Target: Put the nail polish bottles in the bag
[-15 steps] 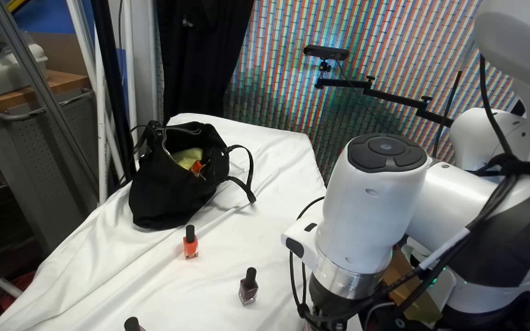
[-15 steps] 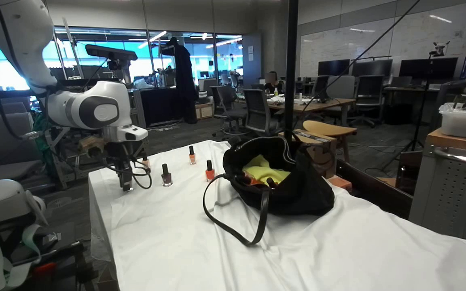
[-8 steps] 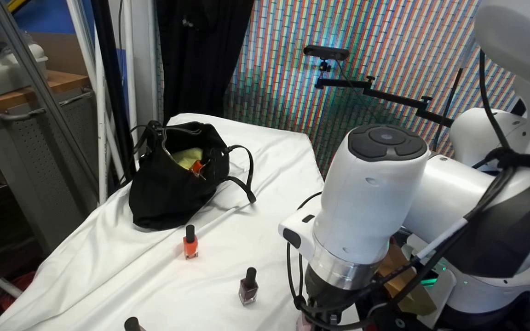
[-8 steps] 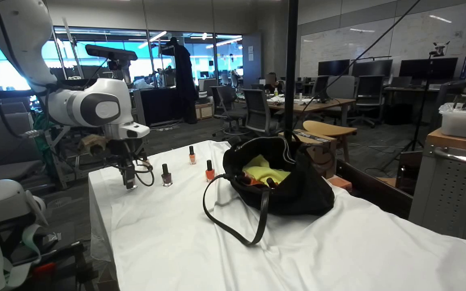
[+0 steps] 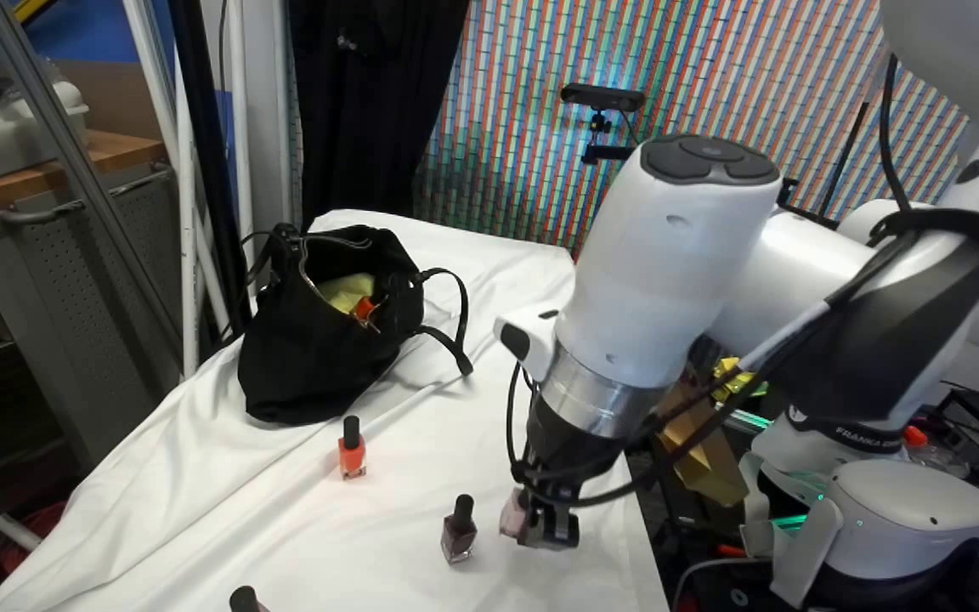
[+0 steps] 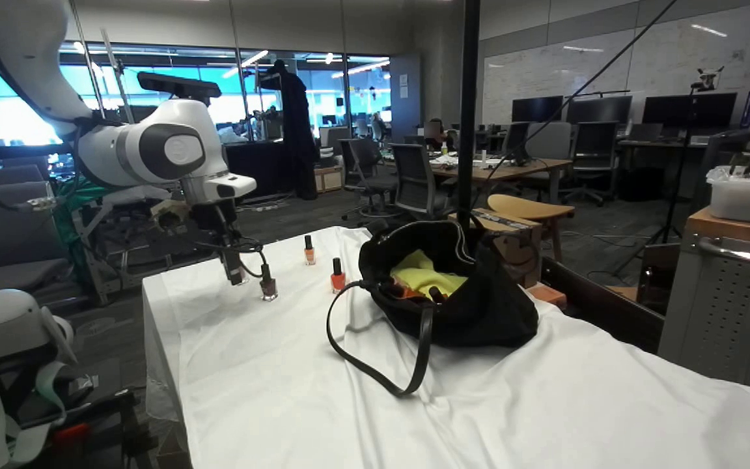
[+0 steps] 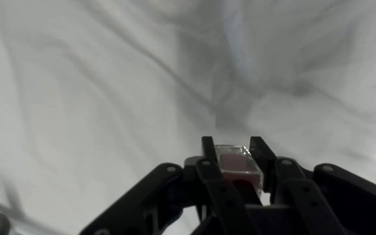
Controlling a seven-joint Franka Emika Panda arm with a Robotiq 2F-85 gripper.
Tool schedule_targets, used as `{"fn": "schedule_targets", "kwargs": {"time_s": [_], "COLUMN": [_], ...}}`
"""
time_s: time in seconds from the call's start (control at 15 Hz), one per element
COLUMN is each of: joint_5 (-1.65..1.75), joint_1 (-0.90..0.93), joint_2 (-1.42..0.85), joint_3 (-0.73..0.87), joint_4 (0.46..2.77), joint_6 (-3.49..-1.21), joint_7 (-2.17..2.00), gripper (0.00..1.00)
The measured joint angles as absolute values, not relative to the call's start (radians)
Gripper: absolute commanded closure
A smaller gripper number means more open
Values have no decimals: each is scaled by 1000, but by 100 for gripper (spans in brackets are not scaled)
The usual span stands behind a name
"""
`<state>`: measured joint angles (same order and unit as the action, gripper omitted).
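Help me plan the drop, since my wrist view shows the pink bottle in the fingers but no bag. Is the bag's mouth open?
Observer: Yes. In both exterior views the bag gapes open, its yellow-green inside showing.
Operator: Which bottle stands nearest to it?
Observer: The red-orange bottle, upright beside it.
Operator: Can you see anything else inside?
Observer: Something orange shows in there, too small for me to say what it is.
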<state>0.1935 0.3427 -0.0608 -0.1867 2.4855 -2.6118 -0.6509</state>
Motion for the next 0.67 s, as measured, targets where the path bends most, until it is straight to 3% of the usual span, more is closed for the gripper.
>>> {"fn": "schedule_targets", "kwargs": {"time_s": [0.67], "joint_5": [359], "joint_1": [140], "joint_2": [21], "joint_3": [-117], "joint_4": [2373], "joint_6": [-2576], "joint_7": [-635], "gripper": [81]}}
